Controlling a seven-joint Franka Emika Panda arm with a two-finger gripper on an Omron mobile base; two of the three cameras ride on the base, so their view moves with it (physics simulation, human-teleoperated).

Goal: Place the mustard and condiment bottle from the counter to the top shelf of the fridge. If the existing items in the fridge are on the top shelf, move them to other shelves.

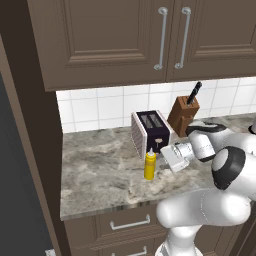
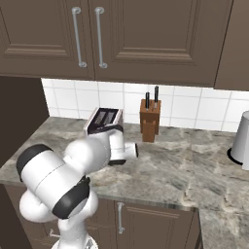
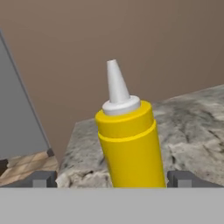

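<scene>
Gripper (image 3: 112,179) wide open, nothing held; finger tips (image 3: 43,178) flank mustard (image 3: 127,144) either side, no contact visible. Bottle upright on counter (image 3: 192,122), ahead of hand, off-centre between tips, close to the right one, white nozzle above hand line.

Step in hand, judged: grasp mustard. Advice: push slightly further so pads sit on body below shoulder ridge, stay level, close evenly so bottle doesn't tip, lift straight up.

Beyond hand: toaster (image 1: 150,131) just behind bottle, knife block (image 1: 183,114) further off; avoid nudging toaster.
</scene>
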